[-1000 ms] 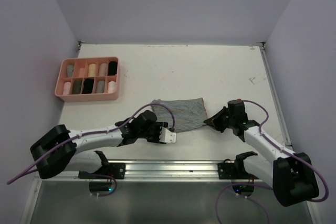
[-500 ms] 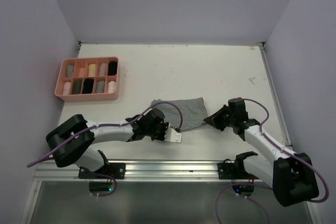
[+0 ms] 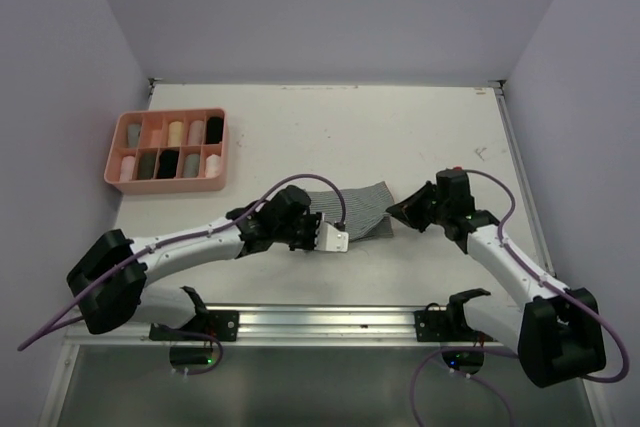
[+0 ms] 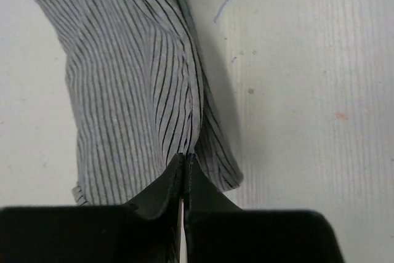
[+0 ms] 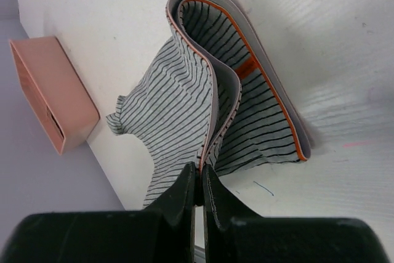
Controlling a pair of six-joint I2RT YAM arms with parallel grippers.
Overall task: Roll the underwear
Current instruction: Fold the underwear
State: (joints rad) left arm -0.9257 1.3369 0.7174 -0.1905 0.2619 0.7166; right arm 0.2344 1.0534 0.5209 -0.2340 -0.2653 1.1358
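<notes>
One grey striped underwear (image 3: 362,205) with an orange-trimmed waistband lies at mid table, between the two arms. My left gripper (image 3: 340,234) is shut on its near left edge; in the left wrist view the jaws (image 4: 186,156) meet on a pinched ridge of the striped cloth (image 4: 129,78). My right gripper (image 3: 392,213) is shut on the right edge. The right wrist view shows its tips (image 5: 198,166) clamped on the folded waistband, with the underwear (image 5: 178,103) curling upward in a loop beyond them.
A pink compartment tray (image 3: 166,185) holding several rolled fabric pieces stands at the back left; its side also shows in the right wrist view as the pink tray (image 5: 52,90). Lilac walls close off three sides. A metal rail (image 3: 330,322) runs along the near edge.
My left gripper has gone from open to shut on the underwear's near left edge and shifted up and right. The cloth has bunched narrower. The right gripper rose slightly with its edge.
</notes>
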